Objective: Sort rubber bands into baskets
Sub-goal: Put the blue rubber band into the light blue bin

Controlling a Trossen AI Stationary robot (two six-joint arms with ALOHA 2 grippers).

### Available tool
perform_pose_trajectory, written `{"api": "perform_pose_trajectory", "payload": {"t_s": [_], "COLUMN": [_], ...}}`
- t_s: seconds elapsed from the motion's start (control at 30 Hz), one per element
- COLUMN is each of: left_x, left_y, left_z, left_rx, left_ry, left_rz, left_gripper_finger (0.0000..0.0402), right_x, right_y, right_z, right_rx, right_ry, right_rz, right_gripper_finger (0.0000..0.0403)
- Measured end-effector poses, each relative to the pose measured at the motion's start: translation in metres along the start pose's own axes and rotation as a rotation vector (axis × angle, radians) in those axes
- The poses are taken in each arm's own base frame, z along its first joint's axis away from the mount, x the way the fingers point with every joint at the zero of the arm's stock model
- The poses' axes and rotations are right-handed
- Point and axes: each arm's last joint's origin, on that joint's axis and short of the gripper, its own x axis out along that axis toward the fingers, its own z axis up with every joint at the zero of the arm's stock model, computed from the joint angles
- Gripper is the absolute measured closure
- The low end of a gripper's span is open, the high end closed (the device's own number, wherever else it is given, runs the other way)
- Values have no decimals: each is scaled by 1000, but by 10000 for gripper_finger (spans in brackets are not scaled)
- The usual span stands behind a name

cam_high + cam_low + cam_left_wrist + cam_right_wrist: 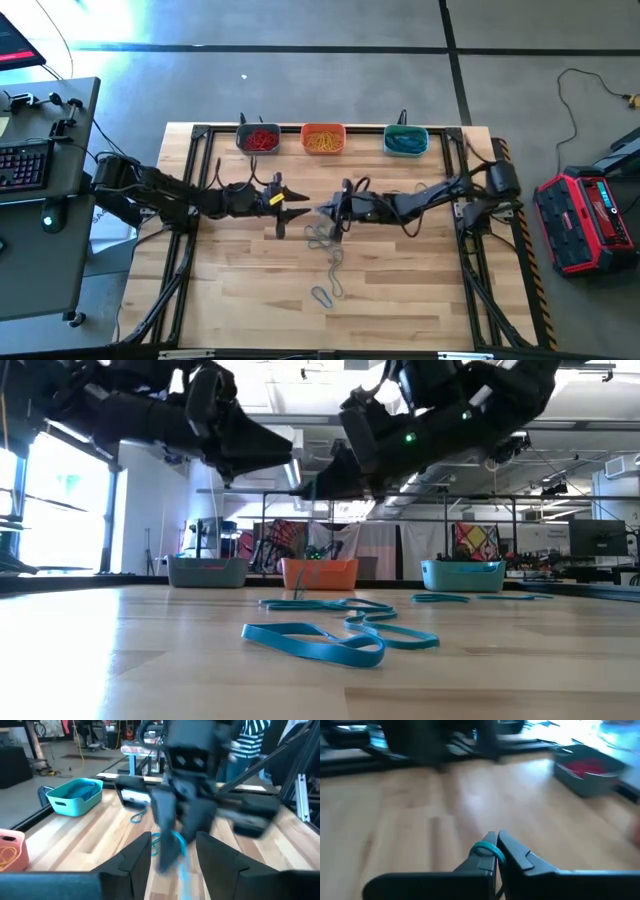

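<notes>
Pinching a blue band point(487, 851) tight with the right gripper point(496, 836), up over the middle of the table point(420, 290). Keeping the left gripper point(172, 840) open and empty, just beside it, nose to nose.

Maybe running into trouble here:
- Holding only a tiny bit of the floppy band, so maybe letting it slip and fall back among the loose bands point(320, 645) lying below.
- Letting the hanging loop catch on the open left fingers point(135, 857) while pulling away.
- Bumping the two grippers together, being so close.
- Letting go too early near the far edge and dropping blue into the orange basket point(323, 128), not the teal basket point(405, 129) beside it.
</notes>
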Motion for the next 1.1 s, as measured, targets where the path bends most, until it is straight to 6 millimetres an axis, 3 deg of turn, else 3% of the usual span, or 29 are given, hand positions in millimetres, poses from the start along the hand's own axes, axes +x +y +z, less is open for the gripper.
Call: {"api": "perform_pose_trajectory", "payload": {"t_s": [0.2, 0.53, 0.87, 1.1], "left_x": [-10, -12, -12, -12], "left_y": [2, 2, 2, 2], "left_z": [-14, -17, -18, -19], "left_rx": [-49, -48, -45, -42], "left_ry": [-9, 5, 20, 30], "left_rz": [0, -1, -3, -3], "left_gripper_finger": [248, 248, 248, 248], "right_x": [-31, -99, -123, -135], "right_y": [-27, -109, -186, -219], "right_z": [24, 48, 40, 37], "right_rx": [-9, 47, 52, 80], "right_ry": [84, 251, 371, 391], "right_rz": [-234, -666, -1003, -1109], "right_gripper_finger": [402, 403, 403, 403]}}
